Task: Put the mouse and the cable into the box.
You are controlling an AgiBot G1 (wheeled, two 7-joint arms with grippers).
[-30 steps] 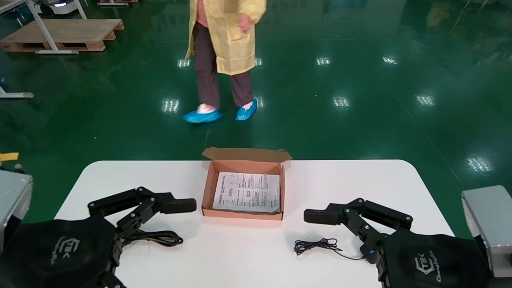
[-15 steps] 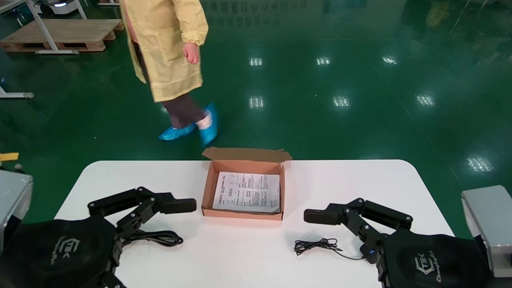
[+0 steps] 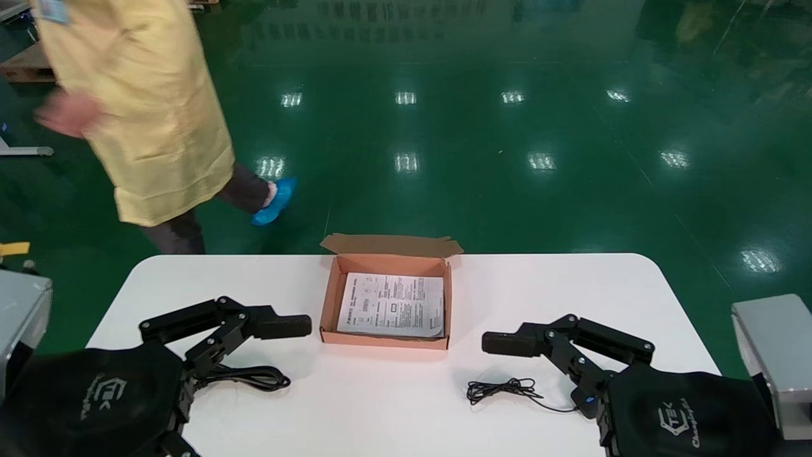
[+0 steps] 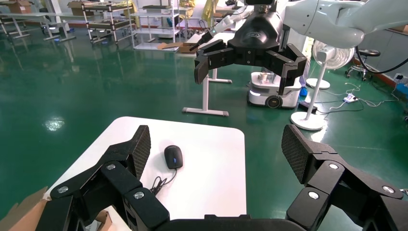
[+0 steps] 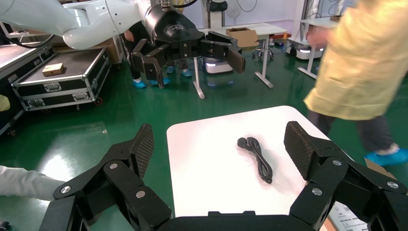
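Observation:
An open cardboard box (image 3: 327,304) with a printed sheet (image 3: 392,304) inside stands mid-table. A coiled black cable (image 3: 250,377) lies by my left arm; it also shows in the right wrist view as the cable (image 5: 259,160). The black mouse (image 4: 173,156) lies at the table's right side. In the head view its thin cord (image 3: 501,388) and part of the mouse show; the right arm hides the rest. My left gripper (image 4: 217,151) hangs open and empty left of the box. My right gripper (image 5: 220,147) is open and empty right of the box.
A person in a yellow coat (image 3: 146,114) walks on the green floor behind the table's far left corner. Grey parts of my arms show beside the table, one at the left (image 3: 22,311) and one at the right (image 3: 771,355).
The person has walked from behind the box toward the left. Both arms, the box, the cable and the mouse cord have stayed where they were.

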